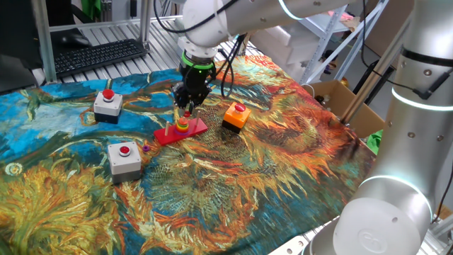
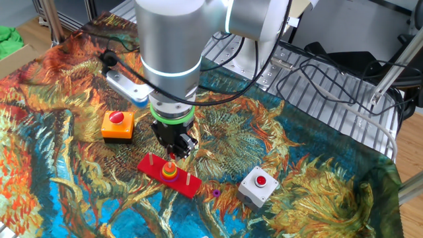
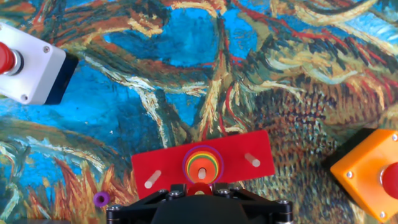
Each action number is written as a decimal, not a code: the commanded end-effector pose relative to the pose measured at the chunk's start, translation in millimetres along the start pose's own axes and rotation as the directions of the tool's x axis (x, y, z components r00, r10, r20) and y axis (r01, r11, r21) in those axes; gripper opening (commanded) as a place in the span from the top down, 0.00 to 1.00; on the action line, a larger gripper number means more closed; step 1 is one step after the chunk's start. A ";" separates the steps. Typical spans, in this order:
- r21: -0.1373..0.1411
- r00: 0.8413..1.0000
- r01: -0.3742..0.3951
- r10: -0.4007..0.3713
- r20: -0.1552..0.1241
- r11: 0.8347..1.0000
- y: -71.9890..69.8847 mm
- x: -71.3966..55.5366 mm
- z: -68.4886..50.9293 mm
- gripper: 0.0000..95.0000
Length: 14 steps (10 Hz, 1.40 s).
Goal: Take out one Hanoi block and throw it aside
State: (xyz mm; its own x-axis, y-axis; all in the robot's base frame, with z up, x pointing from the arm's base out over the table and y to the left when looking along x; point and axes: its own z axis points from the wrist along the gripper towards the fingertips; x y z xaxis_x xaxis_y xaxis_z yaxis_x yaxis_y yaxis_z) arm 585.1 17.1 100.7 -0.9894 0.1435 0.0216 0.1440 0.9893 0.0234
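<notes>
A red Hanoi base with three pegs lies on the painted cloth; it also shows in the other fixed view and the hand view. A stack of coloured rings sits on its middle peg. My gripper hangs just above that stack, also in the other fixed view. Its fingers are shut on a small red ring block, held a little above the stack. A small purple ring lies loose on the cloth beside the base.
An orange button box stands right of the base. Two grey button boxes with red buttons stand to the left and front left. A keyboard lies at the back, and a cardboard box stands off the table's right.
</notes>
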 end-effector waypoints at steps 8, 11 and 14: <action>-0.002 1.000 0.010 -0.010 0.011 1.000 9.7 32.9 12.2 1.00; -0.001 0.998 0.067 -0.067 0.013 0.998 10.2 46.1 17.6 1.00; 0.005 0.992 0.122 -0.122 0.019 0.993 10.0 53.7 21.0 1.00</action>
State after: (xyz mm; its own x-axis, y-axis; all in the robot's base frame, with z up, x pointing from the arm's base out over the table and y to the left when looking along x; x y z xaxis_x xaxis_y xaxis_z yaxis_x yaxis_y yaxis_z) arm 532.6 35.3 81.2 -0.9997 0.0235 0.0016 0.0235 0.9995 0.0220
